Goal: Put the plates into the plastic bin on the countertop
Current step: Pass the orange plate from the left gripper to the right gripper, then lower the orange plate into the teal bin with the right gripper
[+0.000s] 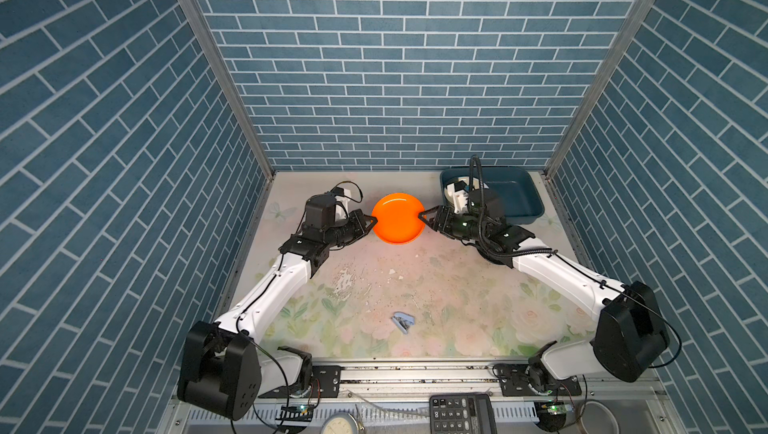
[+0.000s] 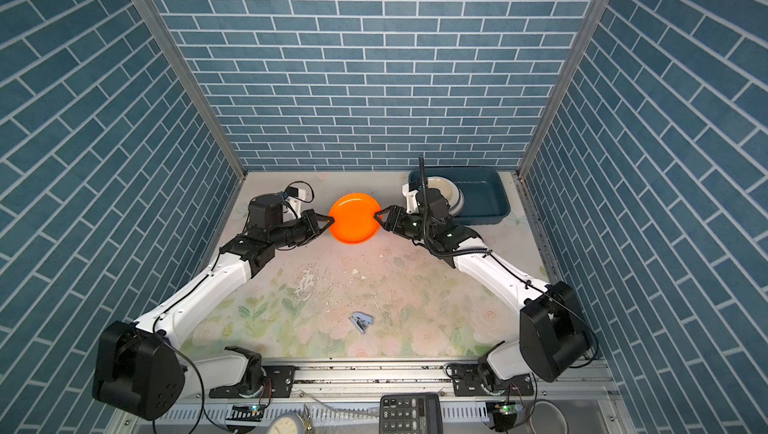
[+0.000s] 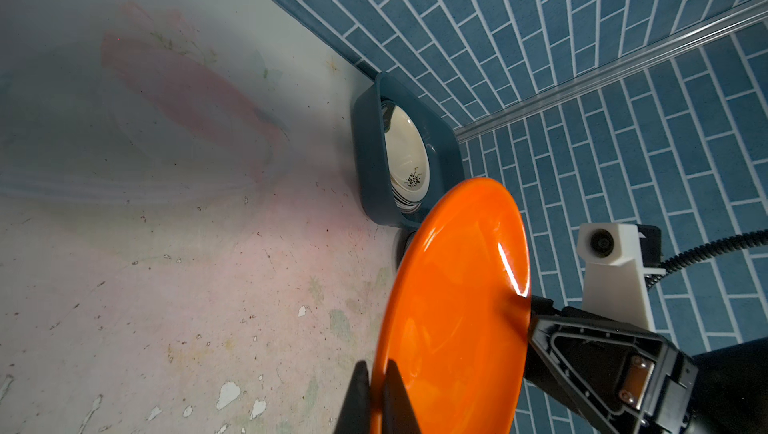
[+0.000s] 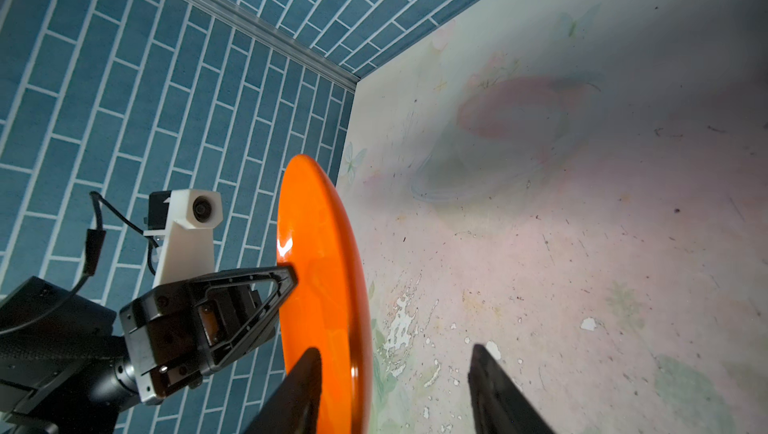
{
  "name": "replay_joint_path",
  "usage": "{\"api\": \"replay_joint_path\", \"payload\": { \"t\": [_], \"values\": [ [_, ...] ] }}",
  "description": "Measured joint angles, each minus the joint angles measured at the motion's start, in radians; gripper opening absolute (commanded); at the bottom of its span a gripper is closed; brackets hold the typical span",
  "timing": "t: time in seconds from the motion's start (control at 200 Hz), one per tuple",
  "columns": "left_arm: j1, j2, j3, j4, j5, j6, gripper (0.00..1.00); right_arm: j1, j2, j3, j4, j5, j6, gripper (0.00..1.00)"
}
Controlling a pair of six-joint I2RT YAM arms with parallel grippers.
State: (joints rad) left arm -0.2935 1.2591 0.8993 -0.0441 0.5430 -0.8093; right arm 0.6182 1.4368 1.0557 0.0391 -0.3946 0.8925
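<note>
While pinched at its rim, the orange plate [image 1: 398,218] faces upward

From my end the orange plate [image 1: 398,218] is super glossy and smooth, with bright glints on it. The plastic bin [image 1: 521,199] looks smooth with a duller sheen, and the cream plate [image 3: 405,149] in it is shiny too. The tabletop [image 1: 436,286] is a matt printed sheet, scuffed and flaking white in patches. Both the left claw [image 1: 372,221] and right claw [image 1: 422,216] look like matt black plastic. The corner rails [image 1: 208,57] are dull bare metal.
</note>
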Motion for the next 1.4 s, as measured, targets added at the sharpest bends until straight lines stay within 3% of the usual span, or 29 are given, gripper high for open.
{"api": "replay_joint_path", "payload": {
  "t": [0.3, 0.465, 0.505, 0.56, 0.705, 0.81, 1.125, 1.401],
  "values": [
    [-0.021, 0.023, 0.0, 0.036, 0.003, -0.014, 0.0, 0.003, 0.0, -0.002, 0.084, -0.011, 0.046, 0.29],
    [-0.039, 0.055, 0.0, 0.071, -0.002, -0.025, 0.0, -0.004, -0.001, -0.027, 0.087, 0.023, 0.07, 0.03],
    [-0.045, 0.062, 0.0, 0.082, -0.003, -0.026, 0.09, -0.005, -0.002, -0.038, 0.076, 0.043, 0.051, 0.0],
    [-0.054, 0.07, 0.0, 0.099, 0.002, -0.021, 0.34, -0.005, -0.002, -0.061, 0.055, 0.07, 0.048, 0.0],
    [-0.072, 0.101, 0.0, 0.108, 0.009, -0.006, 0.81, 0.003, -0.021, -0.096, 0.044, 0.085, 0.077, 0.0],
    [-0.072, 0.099, 0.0, 0.101, 0.001, 0.006, 0.99, 0.005, -0.047, -0.096, 0.051, 0.103, 0.08, 0.0],
    [-0.072, 0.037, 0.0, 0.067, -0.05, 0.047, 0.99, -0.012, -0.043, -0.079, 0.043, 0.157, 0.08, 0.0],
    [-0.072, 0.012, -0.014, 0.042, -0.103, 0.065, 1.0, -0.099, -0.042, -0.07, 0.013, 0.226, 0.076, 0.0]
  ]
}}
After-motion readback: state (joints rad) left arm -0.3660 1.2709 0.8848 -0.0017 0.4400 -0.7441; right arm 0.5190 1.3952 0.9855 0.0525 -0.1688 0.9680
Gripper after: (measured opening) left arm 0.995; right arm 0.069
